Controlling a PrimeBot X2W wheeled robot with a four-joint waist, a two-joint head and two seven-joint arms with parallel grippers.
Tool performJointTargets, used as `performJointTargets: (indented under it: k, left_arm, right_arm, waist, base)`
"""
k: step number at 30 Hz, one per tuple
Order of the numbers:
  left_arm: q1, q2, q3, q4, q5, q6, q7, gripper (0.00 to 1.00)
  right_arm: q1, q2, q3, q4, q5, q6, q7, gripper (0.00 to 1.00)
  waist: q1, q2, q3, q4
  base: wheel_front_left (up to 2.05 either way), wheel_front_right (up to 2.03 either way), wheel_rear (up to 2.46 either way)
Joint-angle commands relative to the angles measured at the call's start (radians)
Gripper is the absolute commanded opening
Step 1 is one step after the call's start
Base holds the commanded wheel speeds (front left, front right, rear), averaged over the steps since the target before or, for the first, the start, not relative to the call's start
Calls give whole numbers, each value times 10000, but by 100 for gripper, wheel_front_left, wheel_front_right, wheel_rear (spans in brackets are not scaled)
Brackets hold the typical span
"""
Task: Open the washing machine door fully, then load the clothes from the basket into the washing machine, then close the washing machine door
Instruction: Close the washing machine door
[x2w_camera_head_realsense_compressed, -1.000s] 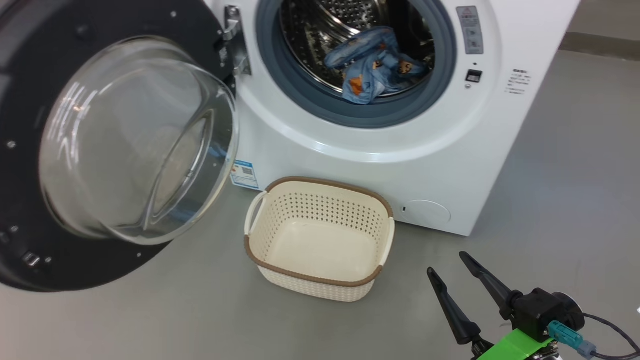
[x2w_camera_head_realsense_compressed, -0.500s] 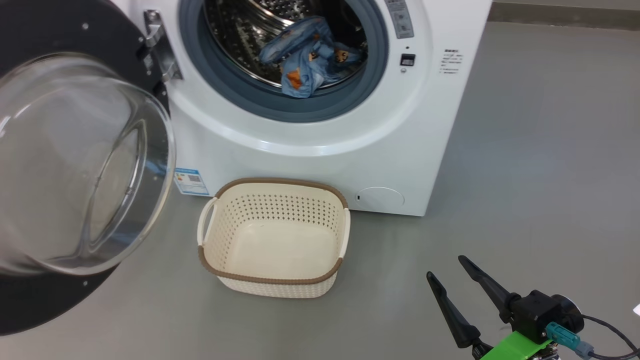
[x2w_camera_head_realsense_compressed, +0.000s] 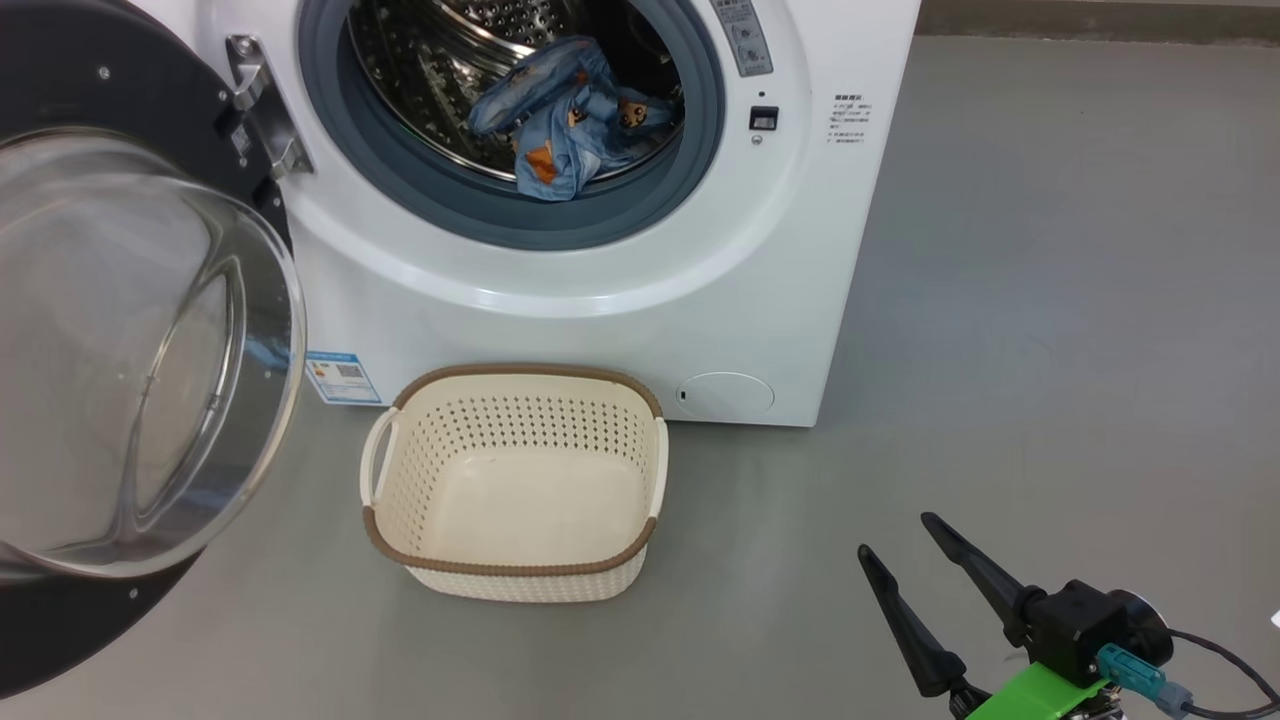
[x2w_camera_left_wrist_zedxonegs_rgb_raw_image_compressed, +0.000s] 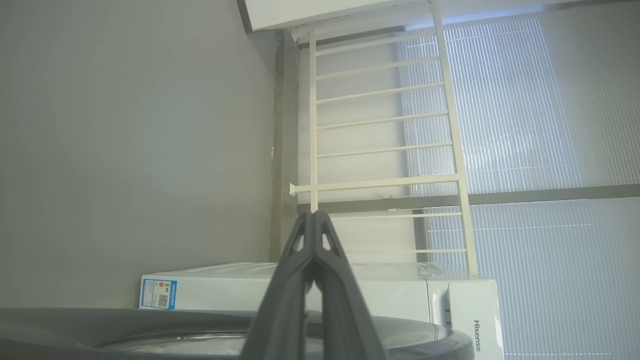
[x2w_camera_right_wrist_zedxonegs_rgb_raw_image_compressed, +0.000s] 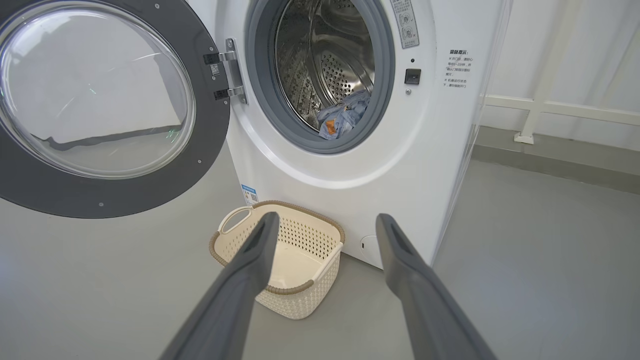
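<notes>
The washing machine door (x2w_camera_head_realsense_compressed: 130, 350) stood swung wide on its hinge at the left of the washing machine (x2w_camera_head_realsense_compressed: 600, 330). The blue printed clothes (x2w_camera_head_realsense_compressed: 560, 120) lay heaped in the drum (x2w_camera_head_realsense_compressed: 440, 60), just behind the grey gasket (x2w_camera_head_realsense_compressed: 400, 190). The basket (x2w_camera_head_realsense_compressed: 520, 570) sat on the floor (x2w_camera_head_realsense_compressed: 1000, 350) close before the machine's front, its bare cream bottom showing. The right gripper (x2w_camera_head_realsense_compressed: 897, 535) hung well to the basket's right, fingers spread apart. The left gripper (x2w_camera_left_wrist_zedxonegs_rgb_raw_image_compressed: 315, 215) had its fingers pressed together.

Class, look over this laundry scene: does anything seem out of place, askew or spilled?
One oddity: the clothes lie far forward, a blue corner drooping towards the grey gasket. The basket stands upright, empty.
</notes>
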Motion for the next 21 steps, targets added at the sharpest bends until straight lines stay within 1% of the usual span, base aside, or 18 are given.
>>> performJointTargets:
  k: [1, 10, 15, 17, 18, 21]
  left_arm:
    - [-146, 675, -40, -182, -59, 3, 227, 0]
    - [-144, 467, -321, 15, -280, 119, 1339, 0]
    - [-90, 310, -584, -127, -551, 5, 2570, 0]
    - [-14, 289, -666, -200, -610, 52, 2962, 0]
    - [-14, 289, -666, -200, -610, 52, 2962, 0]
    - [88, 186, -896, -350, -705, 133, 3736, 0]
  right_arm:
    - [-142, -157, 84, -248, 41, 92, -48, 100]
    - [-172, -108, 90, -236, 20, 92, -48, 100]
    - [-165, -172, 91, -243, 32, 92, -48, 100]
    - [-158, -184, 95, -238, 36, 92, -48, 100]
    - [-158, -184, 95, -238, 36, 92, -48, 100]
    - [-145, -192, 98, -225, 40, 92, -48, 100]
  waist:
    - [0, -1, 16, 18]
    - [0, -1, 46, 151]
    - [0, -1, 31, 224]
    - [0, -1, 16, 253]
    - [0, -1, 16, 253]
    - [0, -1, -15, 306]
  base:
    - [0, 0, 0]
    - [0, 0, 0]
    - [0, 0, 0]
    - [0, 0, 0]
    - [0, 0, 0]
    - [0, 0, 0]
